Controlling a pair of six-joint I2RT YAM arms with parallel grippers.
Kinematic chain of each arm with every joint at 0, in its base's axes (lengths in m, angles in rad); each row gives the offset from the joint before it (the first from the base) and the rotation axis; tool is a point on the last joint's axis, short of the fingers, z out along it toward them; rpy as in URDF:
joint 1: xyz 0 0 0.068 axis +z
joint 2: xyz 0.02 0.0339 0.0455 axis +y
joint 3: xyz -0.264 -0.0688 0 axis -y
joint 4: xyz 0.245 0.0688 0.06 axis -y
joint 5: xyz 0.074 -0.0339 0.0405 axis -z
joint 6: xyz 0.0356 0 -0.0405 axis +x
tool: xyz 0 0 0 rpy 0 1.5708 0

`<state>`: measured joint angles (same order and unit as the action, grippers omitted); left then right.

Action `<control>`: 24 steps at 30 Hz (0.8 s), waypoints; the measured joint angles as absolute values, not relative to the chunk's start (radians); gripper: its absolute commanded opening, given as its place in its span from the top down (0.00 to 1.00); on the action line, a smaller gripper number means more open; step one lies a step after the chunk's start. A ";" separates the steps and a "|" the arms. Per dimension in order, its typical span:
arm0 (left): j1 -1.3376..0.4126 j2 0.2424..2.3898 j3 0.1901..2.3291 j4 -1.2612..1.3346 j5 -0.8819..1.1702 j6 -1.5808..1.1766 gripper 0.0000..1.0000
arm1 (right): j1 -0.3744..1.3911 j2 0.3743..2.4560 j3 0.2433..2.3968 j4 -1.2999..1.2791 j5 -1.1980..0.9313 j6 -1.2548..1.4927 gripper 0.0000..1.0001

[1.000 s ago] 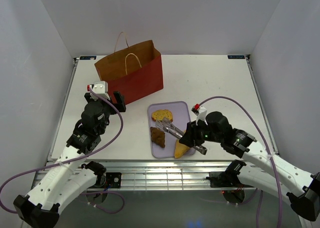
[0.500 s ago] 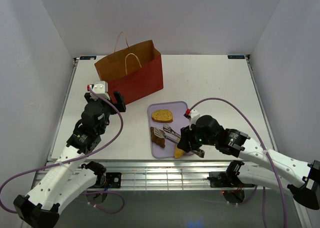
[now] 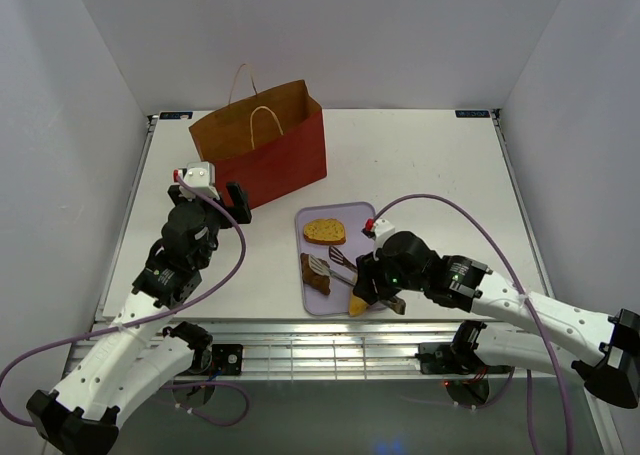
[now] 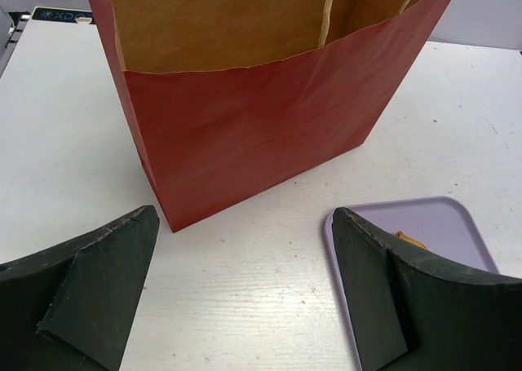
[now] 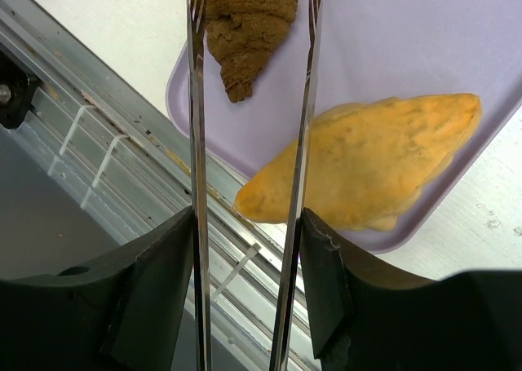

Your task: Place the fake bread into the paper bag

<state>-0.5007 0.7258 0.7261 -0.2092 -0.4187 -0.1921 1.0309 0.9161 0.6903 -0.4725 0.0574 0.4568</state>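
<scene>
Two breads, brown croissant [image 5: 246,19] and yellow wedge [image 5: 377,163], are seen on the tray [image 5: 424,45] beneath metal tongs [image 5: 196,102] clamped in the right gripper [image 5: 245,257].

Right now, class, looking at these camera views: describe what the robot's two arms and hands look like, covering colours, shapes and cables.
The left arm and right arm have white lower links and black motor joints nearer the wrist. A purple cable loops along each arm. The left hand and right hand each have two matte black, wedge-shaped fingers with slightly scuffed edges.
</scene>
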 measured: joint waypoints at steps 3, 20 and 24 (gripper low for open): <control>-0.501 0.725 0.726 -0.209 -0.419 -0.192 0.02 | 1.037 0.920 0.691 -0.471 0.057 0.458 0.42; -0.501 0.720 0.726 -0.209 -0.419 -0.192 0.02 | 1.062 0.997 0.699 -0.461 0.049 0.464 0.50; -0.501 0.717 0.726 -0.209 -0.419 -0.192 0.02 | 1.062 1.017 0.700 -0.448 0.039 0.467 0.56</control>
